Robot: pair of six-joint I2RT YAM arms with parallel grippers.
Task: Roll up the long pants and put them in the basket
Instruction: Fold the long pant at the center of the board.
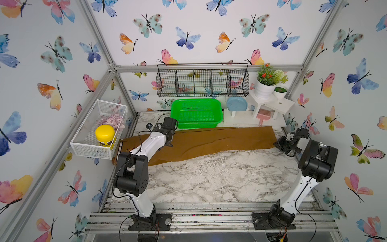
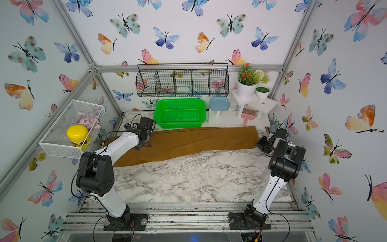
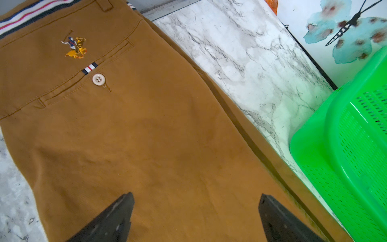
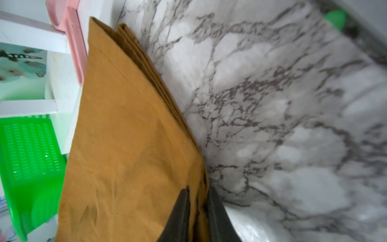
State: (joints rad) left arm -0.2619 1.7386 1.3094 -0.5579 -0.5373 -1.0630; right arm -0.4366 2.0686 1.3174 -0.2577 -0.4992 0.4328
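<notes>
Long pants lie flat and unrolled before the green basket, right gripper pinching the stacked hems, left gripper hovering, fingers spread, above the seat.

One pair of long pants lies on the desk. There are two robot arms, the left arm at seven o'clock and the right arm at five. Each carries one claw of two fingers, the left claw and the right claw.

There are three baskets:
- one green basket at twelve o'clock
- one black wire basket above it
- one white wire basket at nine o'clock, holding one yellow-lidded jar and one heap of pink pieces

At two o'clock stand:
- two white pots, a flower pot and a small pot
- one blue plate
- one pink brush

The left wrist view shows one button.
</notes>
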